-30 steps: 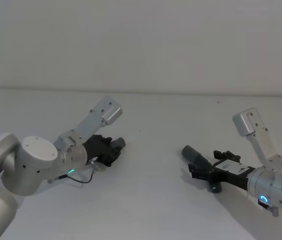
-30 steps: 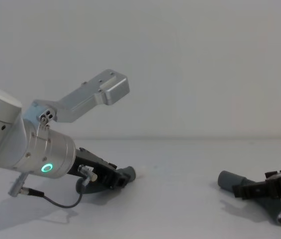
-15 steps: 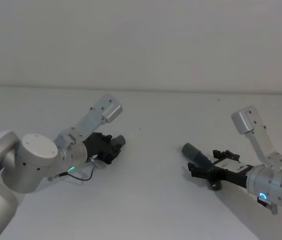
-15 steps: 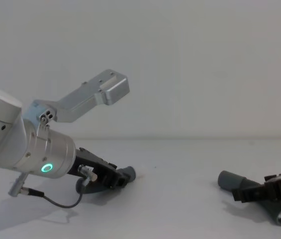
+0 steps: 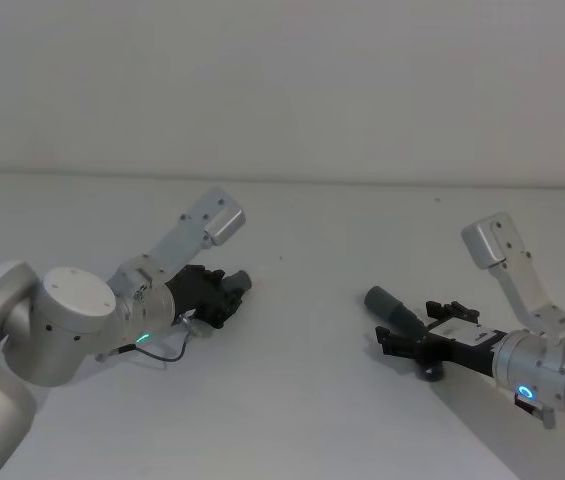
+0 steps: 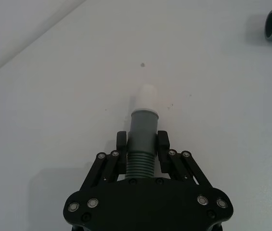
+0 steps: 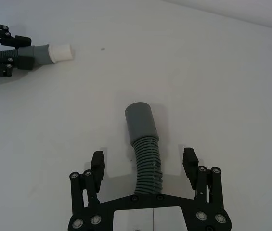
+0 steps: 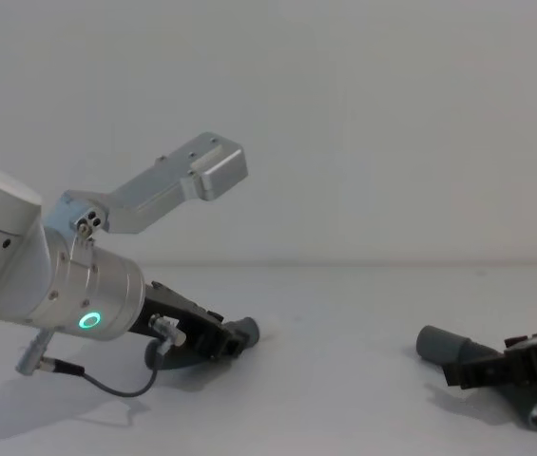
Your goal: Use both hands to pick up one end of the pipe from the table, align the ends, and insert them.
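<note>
My left gripper (image 6: pixel 142 142) is shut on the smooth collar of one dark grey pipe piece (image 6: pixel 142 156). Its grey collar end (image 6: pixel 144 124) with a pale white tip (image 6: pixel 148 96) sticks out ahead, low over the table (image 5: pixel 302 400). The head view puts this left gripper (image 5: pixel 218 294) at left centre. The other pipe piece (image 7: pixel 147 163) lies on the table at the right, its collar end (image 7: pixel 140 120) pointing away from the wrist. My right gripper (image 7: pixel 143 161) is open, one finger on each side of the ribbed part without touching it. It sits low at the right in the head view (image 5: pixel 420 328).
The white-grey table runs back to a plain pale wall (image 5: pixel 282 80). A thin black cable (image 8: pixel 106 382) loops under the left wrist. The two collars stand well apart, with bare table (image 5: pixel 307 300) between them.
The right gripper has sunk slightly around its pipe piece, still open. The left gripper and its held piece have barely shifted.
</note>
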Available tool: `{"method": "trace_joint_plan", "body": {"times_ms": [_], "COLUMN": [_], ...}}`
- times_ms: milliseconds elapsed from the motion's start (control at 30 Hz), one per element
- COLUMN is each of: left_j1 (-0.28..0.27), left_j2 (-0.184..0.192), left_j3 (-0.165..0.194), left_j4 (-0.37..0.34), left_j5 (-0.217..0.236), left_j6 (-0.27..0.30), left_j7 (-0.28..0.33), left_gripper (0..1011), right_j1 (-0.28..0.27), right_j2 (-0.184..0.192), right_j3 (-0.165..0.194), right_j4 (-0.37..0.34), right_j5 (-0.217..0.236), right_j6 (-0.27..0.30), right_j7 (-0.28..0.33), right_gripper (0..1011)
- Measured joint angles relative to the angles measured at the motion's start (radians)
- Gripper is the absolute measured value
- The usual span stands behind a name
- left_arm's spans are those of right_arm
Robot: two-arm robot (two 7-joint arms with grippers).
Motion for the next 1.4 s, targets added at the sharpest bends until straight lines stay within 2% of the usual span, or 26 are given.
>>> {"method": "trace_joint_plan", "body": {"times_ms": [100,333,500,567,600,633,700,733,967,1400], "left_j1": [0.0,0.0,0.0,0.0,0.0,0.0,0.0,0.0,0.0,0.0], "left_j2": [0.0,0.0,0.0,0.0,0.0,0.0,0.0,0.0,0.0,0.0], "left_j3": [0.0,0.0,0.0,0.0,0.0,0.0,0.0,0.0,0.0,0.0], "left_j4": [0.0,0.0,0.0,0.0,0.0,0.0,0.0,0.0,0.0,0.0], "left_j5": [0.0,0.0,0.0,0.0,0.0,0.0,0.0,0.0,0.0,0.001], "left_j6": [0.0,0.0,0.0,0.0,0.0,0.0,0.0,0.0,0.0,0.0], "left_j7": [0.0,0.0,0.0,0.0,0.0,0.0,0.0,0.0,0.0,0.0], "left_gripper": [360,360,360,360,360,360,360,360,360,360], "right_j1": [0.0,0.001,0.001,0.001,0.001,0.002,0.002,0.002,0.002,0.0], "right_j2": [0.0,0.001,0.001,0.001,0.001,0.001,0.001,0.001,0.001,0.002], "right_j3": [0.0,-0.001,-0.002,-0.002,-0.002,-0.002,-0.002,-0.002,-0.002,-0.002], "right_j4": [0.0,0.001,0.002,0.002,0.002,0.002,0.002,0.002,0.002,0.0], "right_j5": [0.0,0.001,0.001,0.001,0.001,0.001,0.001,0.001,0.001,0.0], "right_j6": [0.0,0.001,0.001,0.001,0.001,0.001,0.001,0.001,0.001,-0.002], "right_j7": [-0.001,-0.002,-0.002,-0.002,-0.002,-0.002,-0.002,-0.002,-0.002,-0.002], "right_gripper": [1001,866,697,660,602,602,497,497,270,264]}}
